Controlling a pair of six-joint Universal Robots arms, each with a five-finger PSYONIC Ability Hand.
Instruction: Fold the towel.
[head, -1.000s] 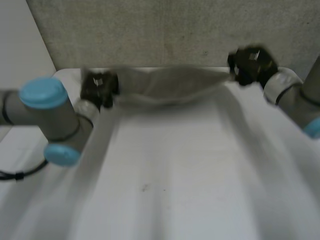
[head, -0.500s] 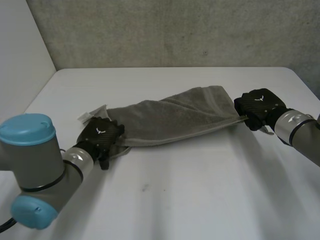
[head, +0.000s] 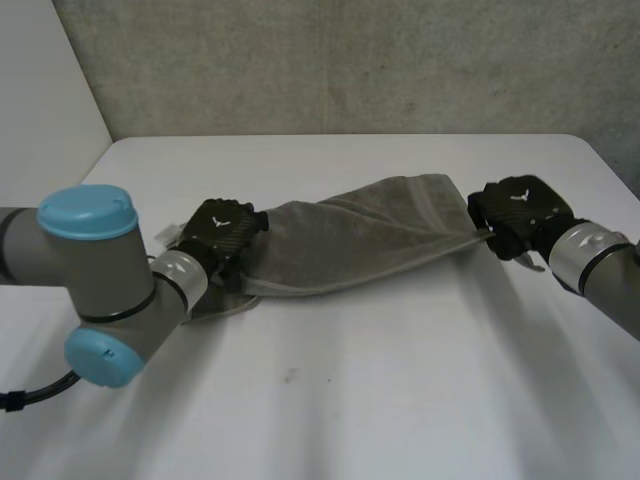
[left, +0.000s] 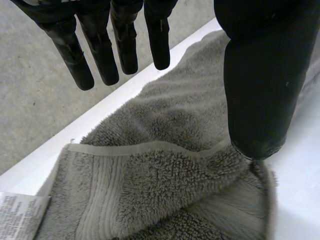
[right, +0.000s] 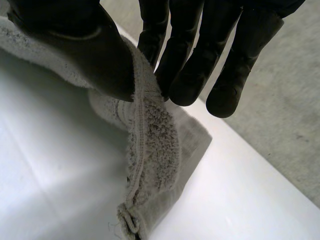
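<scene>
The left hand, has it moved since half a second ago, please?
Yes. The left hand has shifted away from the dark speck, towards the wall.

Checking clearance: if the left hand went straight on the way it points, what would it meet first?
Likely the towel, bunched just ahead of the left hand; depth is unclear.
</scene>
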